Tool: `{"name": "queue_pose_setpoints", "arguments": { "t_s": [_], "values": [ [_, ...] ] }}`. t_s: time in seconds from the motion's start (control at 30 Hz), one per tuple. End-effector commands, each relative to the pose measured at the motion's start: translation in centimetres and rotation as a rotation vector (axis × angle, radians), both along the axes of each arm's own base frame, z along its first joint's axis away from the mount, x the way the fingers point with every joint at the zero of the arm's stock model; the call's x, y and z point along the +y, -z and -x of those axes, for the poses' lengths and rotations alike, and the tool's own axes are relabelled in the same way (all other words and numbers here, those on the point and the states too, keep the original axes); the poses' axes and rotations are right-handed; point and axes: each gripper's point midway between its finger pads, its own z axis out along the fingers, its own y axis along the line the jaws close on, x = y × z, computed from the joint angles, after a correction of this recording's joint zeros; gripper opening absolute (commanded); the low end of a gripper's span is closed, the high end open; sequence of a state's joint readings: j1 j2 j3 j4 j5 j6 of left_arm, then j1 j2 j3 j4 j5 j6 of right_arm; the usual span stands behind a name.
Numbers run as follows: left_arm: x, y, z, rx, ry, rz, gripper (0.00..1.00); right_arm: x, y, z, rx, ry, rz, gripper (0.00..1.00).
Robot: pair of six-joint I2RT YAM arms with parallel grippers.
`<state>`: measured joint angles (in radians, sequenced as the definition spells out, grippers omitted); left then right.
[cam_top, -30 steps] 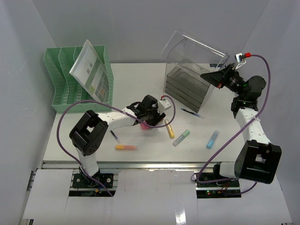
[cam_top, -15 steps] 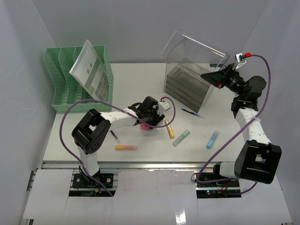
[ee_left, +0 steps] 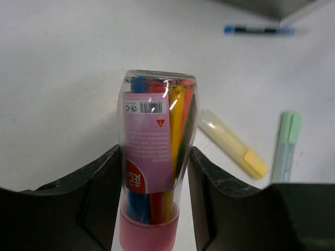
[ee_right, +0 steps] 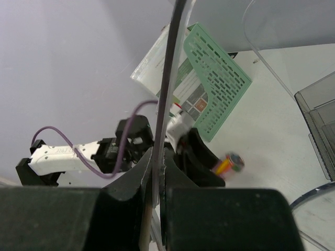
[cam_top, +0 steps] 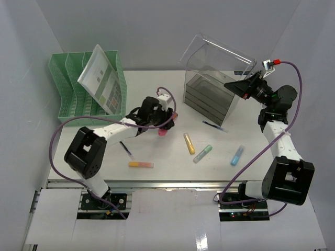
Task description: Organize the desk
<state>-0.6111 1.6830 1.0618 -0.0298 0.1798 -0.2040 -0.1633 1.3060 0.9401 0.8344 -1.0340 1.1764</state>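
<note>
Open desk (cam_top: 152, 86) lane between file rack (cam_top: 68, 102) and drawer box (cam_top: 208, 97); highlighters (cam_top: 189, 143) nearer front.

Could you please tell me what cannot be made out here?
Pen pack: base, left wrist view, cut off by bottom edge.
Drawer box: contents, top view, hidden by its dark walls.
Sheet in green rack: print too small, top view.
Clear cover: top, right wrist view, cut off by edge.

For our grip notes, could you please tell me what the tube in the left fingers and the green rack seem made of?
The tube looks like clear glossy plastic: pens show through, highlights glint. The green rack is probably moulded matte plastic, given its even colour and slotted walls.
</note>
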Motion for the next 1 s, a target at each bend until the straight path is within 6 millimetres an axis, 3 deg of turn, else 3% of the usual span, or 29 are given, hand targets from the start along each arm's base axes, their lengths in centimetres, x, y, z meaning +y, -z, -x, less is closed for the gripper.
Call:
{"name": "queue_pose_setpoints", "arguments": {
  "t_s": [0.0,0.27,0.47,0.67,0.97],
  "values": [
    [-1.5,-10.5,-0.6,0.068,-0.042,0.591,0.0,0.0,-4.3,2.3,-0.279,0.03,0.044,0.08],
    [-6.4,-14.8,-2.1,0.305,0.035,1.009,0.0,0.0,-4.2,2.4,-0.267,0.027,0.031,0.08],
    [-10.1,-16.9,-4.8,0.303,0.003,1.145,0.0,0.0,-4.5,2.8,-0.267,0.024,0.022,0.08],
    [-14.2,-17.2,-7.5,0.341,-0.054,1.237,0.0,0.2,-4.7,3.3,-0.258,0.006,0.001,0.08],
    [-16.9,-16.7,-12.0,0.337,-0.252,1.267,0.0,0.4,-5.2,4.2,-0.252,-0.015,-0.022,0.08]
  ]
}}
